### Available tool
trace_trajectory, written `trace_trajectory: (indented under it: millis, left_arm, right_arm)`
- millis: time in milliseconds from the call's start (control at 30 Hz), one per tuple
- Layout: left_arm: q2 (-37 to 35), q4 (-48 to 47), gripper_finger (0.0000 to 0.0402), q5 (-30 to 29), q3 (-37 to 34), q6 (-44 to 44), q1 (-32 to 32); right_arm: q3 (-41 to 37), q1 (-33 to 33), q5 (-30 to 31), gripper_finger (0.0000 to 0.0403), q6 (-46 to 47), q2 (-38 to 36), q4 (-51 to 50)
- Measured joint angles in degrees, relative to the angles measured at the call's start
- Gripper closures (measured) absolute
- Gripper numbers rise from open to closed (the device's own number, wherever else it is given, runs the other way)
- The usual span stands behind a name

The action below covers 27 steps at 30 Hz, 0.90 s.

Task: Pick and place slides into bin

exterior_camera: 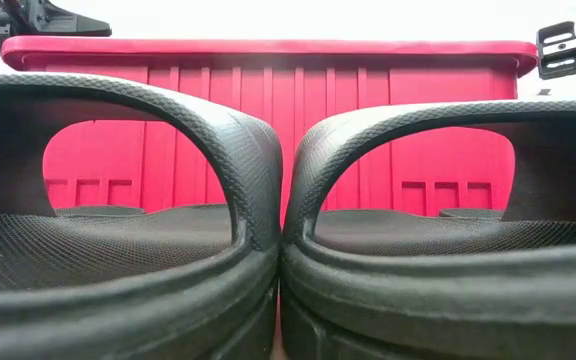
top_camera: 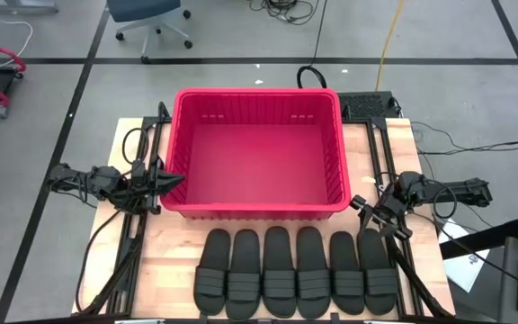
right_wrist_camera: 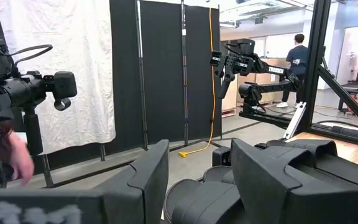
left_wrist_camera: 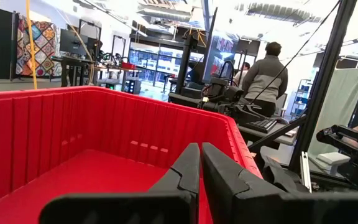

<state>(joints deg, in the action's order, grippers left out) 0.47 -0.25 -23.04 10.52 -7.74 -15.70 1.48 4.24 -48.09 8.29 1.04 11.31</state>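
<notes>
Six black slides (top_camera: 295, 272) lie side by side in a row on their soles along the table's near edge; two of them fill the low view (exterior_camera: 118, 200). Behind them stands the red bin (top_camera: 259, 93) with nothing in it. My left gripper (top_camera: 176, 181) is shut and hovers at the bin's left rim, pointing across the bin (left_wrist_camera: 55, 124). My right gripper (top_camera: 367, 211) is open just past the bin's near right corner, above the far ends of the rightmost slides (right_wrist_camera: 194, 198), with nothing between its fingers.
The bin (exterior_camera: 268, 60) takes up the middle and far part of the table. Bare wooden tabletop (top_camera: 174, 247) shows left of the slide row. A person (left_wrist_camera: 263, 71) stands in the room beyond, and dark screens (right_wrist_camera: 166, 68) stand off the table.
</notes>
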Motion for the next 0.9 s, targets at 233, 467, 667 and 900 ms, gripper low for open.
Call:
trace_trajectory:
  millis: [233,467,667,900]
  left_arm:
    - [0.0,0.0,0.0382,0.02,0.0,0.0,-0.01]
    - [0.0,0.01,0.0382,0.01,0.0,0.0,-0.01]
    - [0.0,0.0,0.0382,0.01,0.0,0.0,-0.01]
    - [0.0,0.01,0.0382,0.0,0.0,0.0,0.0]
  right_arm:
    - [-0.01,-0.01,-0.01,0.0239,-0.01,0.0,0.0]
    - [0.01,0.01,0.01,0.0242,0.0,0.0,0.02]
    - [0.01,0.0,0.01,0.0241,0.0,0.0,0.01]
    - [0.0,-0.01,0.1,0.0243,3.45,0.0,0.11]
